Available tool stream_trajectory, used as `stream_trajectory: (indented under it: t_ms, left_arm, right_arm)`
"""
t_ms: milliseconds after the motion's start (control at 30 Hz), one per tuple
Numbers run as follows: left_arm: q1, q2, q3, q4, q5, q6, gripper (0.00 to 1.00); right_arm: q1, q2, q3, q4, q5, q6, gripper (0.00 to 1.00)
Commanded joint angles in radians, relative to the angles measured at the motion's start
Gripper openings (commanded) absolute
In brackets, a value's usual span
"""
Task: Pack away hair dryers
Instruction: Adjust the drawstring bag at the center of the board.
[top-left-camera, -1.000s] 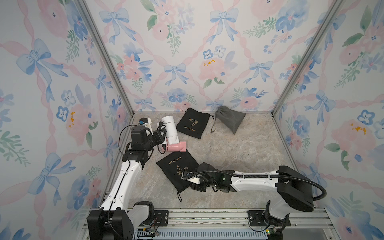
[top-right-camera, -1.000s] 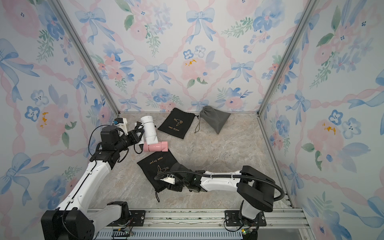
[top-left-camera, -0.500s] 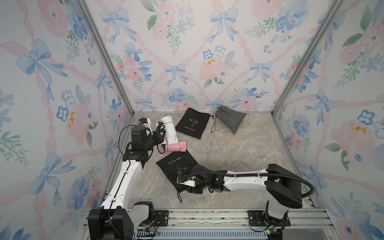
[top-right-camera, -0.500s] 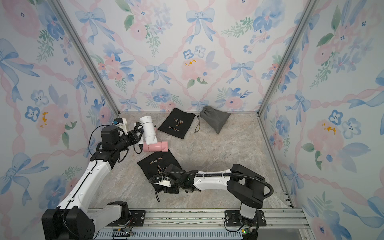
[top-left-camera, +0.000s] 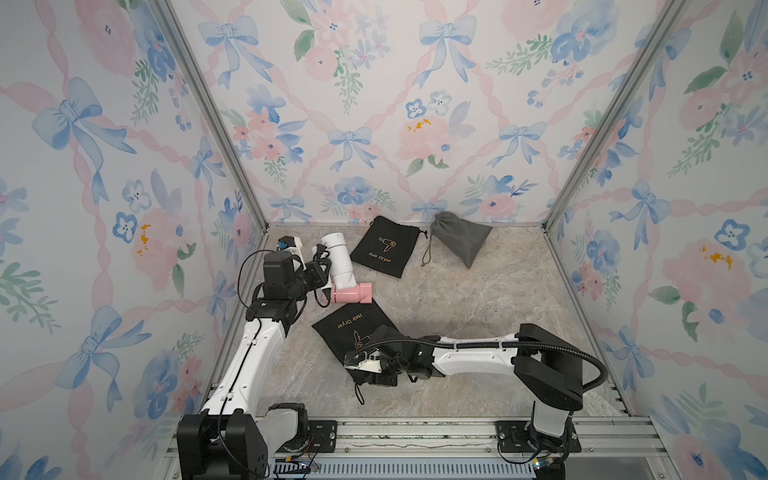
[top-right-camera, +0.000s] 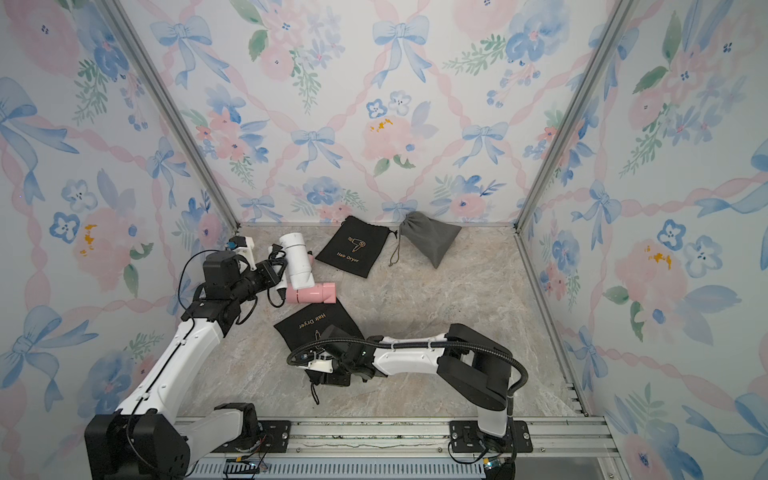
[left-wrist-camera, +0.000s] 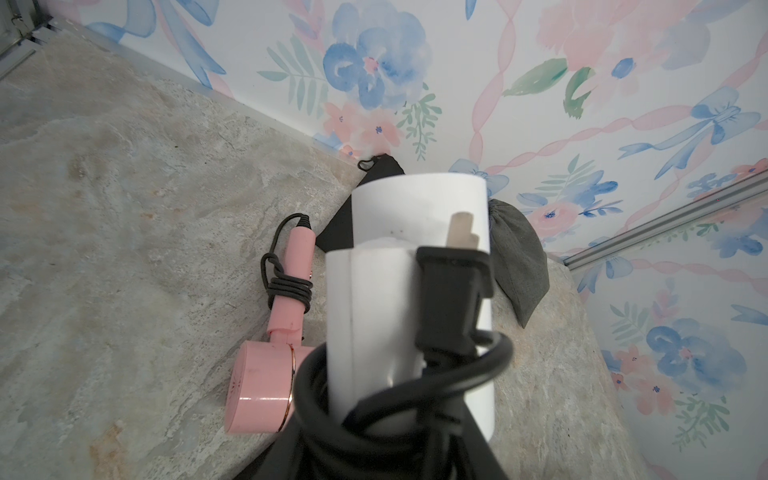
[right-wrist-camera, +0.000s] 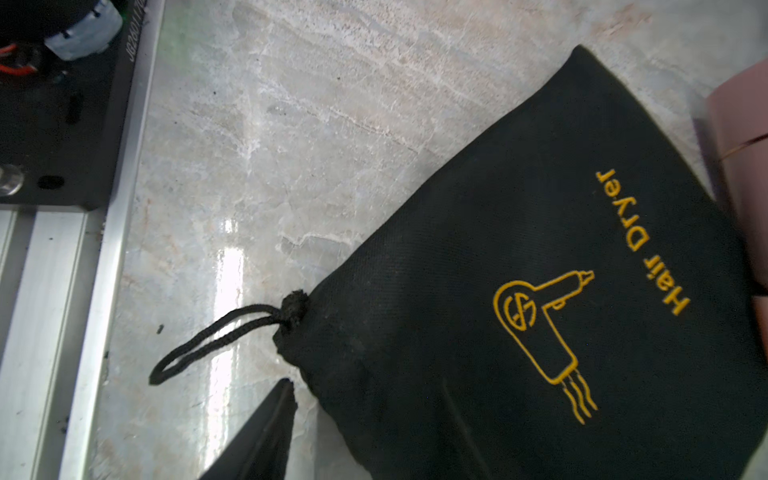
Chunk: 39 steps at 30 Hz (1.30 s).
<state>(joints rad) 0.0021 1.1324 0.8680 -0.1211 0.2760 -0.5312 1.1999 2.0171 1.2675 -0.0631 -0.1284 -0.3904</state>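
Pink dryer (top-left-camera: 354, 293) lay on its side on the floor (top-left-camera: 478, 307); the left wrist view showed its black cord (left-wrist-camera: 289, 289) wound round the slim handle. White dryer (top-left-camera: 338, 259) was held up off the floor on the wall side of the pink dryer, one barrel end overlapping it in view. Left gripper (top-left-camera: 322, 272) was closed on the white dryer at its handle end, just left of the pink dryer. In the left wrist view the folded handle and plug (left-wrist-camera: 453, 291) filled the foreground and hid the fingers. Near pouch (top-left-camera: 347, 328), black with gold "Hair Dryer" print, lay flat on the robot side of the pink dryer, one corner right against the pink barrel. Right gripper (top-left-camera: 380, 376) hung low over that pouch's drawstring end, the end away from the pink dryer. The right wrist view showed one fingertip (right-wrist-camera: 266, 432) beside the drawstring loop (right-wrist-camera: 216, 345), with the other only faint against the black cloth. The fingers were spread, and nothing was seen held. Far pouch (top-left-camera: 384, 251) lay flat beyond the pink dryer, to its right. Grey pouch (top-left-camera: 459, 239), bunched, lay farther right again, by the back wall.
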Motion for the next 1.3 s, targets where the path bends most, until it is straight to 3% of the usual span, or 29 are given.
stream_trajectory:
  t_ms: [0,133,233,300,367,767,1000,1267]
  left_arm:
    - [0.010,0.004,0.042,0.067,0.002,0.019,0.21]
    - [0.013,0.005,0.040,0.068,-0.001,0.020,0.21]
    - [0.016,0.006,0.042,0.069,0.004,0.020,0.21]
    - [0.016,0.006,0.040,0.070,0.005,0.018,0.21]
    - [0.016,0.003,0.040,0.069,0.005,0.017,0.21]
    - [0.016,0.016,0.063,0.070,0.023,0.005,0.21]
    - [0.010,0.016,0.080,0.071,0.034,0.004,0.21]
    - [-0.036,0.026,0.094,0.073,0.026,0.003,0.20]
  right_arm:
    - [0.009,0.054,0.050,-0.074,-0.026,-0.026,0.54]
    - [0.009,0.085,0.091,-0.111,-0.030,-0.031,0.45]
    - [0.010,0.095,0.111,-0.123,-0.030,-0.031,0.27]
    - [0.007,0.076,0.097,-0.106,-0.031,-0.025,0.10]
    - [0.000,0.031,0.054,-0.057,-0.039,0.003,0.05]
    - [-0.091,-0.353,-0.135,-0.066,-0.084,0.263,0.00]
    - [-0.287,-0.560,-0.170,-0.130,-0.049,0.395,0.00]
    - [-0.464,-0.789,-0.107,-0.360,0.196,0.390,0.00]
